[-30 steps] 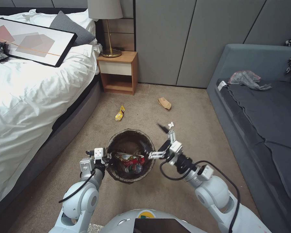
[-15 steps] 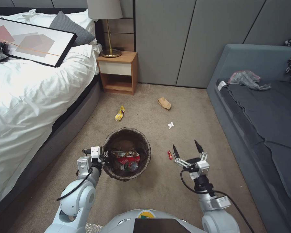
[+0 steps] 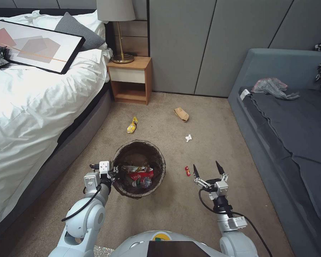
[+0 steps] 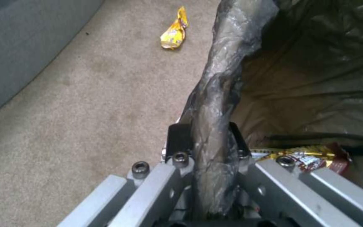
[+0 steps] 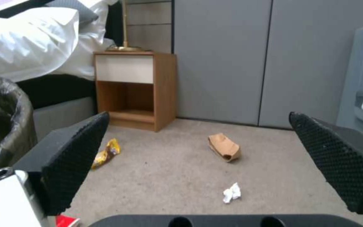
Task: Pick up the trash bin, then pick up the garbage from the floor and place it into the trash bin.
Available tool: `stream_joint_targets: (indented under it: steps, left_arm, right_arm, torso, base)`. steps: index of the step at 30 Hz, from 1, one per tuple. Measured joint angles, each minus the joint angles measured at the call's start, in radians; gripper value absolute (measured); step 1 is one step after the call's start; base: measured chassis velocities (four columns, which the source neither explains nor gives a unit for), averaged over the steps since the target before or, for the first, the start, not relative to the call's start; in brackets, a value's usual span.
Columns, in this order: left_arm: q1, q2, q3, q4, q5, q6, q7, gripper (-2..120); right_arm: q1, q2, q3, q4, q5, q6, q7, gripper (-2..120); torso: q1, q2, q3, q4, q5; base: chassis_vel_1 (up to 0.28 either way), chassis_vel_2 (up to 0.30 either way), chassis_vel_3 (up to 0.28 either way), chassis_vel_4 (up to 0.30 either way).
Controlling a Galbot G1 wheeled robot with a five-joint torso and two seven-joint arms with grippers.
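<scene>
Low in the middle of your head view, your left gripper (image 3: 115,174) pinches the trash bin (image 3: 139,168) rim, while your right gripper (image 3: 207,169) hangs wide apart beside a small red scrap (image 3: 187,171).

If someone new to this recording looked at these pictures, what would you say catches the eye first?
First, the trash bin at centre floor, already holding litter, its bag-covered rim clamped by the left gripper. Next, the right gripper, open and empty, low beside a small red scrap on the carpet. Beyond lie a white wad, a tan paper piece and a yellow wrapper, between the bed and the sofa.
</scene>
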Motion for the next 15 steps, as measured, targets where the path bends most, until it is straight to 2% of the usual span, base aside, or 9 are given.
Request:
stream_joint_targets:
  steps: [14, 15]
  left_arm:
    - [0.002, -0.010, 0.002, -0.004, 0.008, -0.001, 0.001, 0]
    - [0.003, -0.012, 0.002, -0.005, 0.009, -0.001, 0.001, 0]
  right_arm:
    - [0.040, 0.001, -0.005, -0.027, -0.001, -0.005, 0.003, 100]
    - [0.048, -0.001, -0.005, -0.030, -0.001, -0.006, 0.003, 100]
  torso:
    - [0.000, 0.000, 0.000, -0.0005, -0.0001]
    - [0.000, 0.000, 0.000, 0.0001, 0.0000]
  base:
    - [0.000, 0.000, 0.000, 0.000]
    - [-0.075, 0.056, 0.046, -0.072]
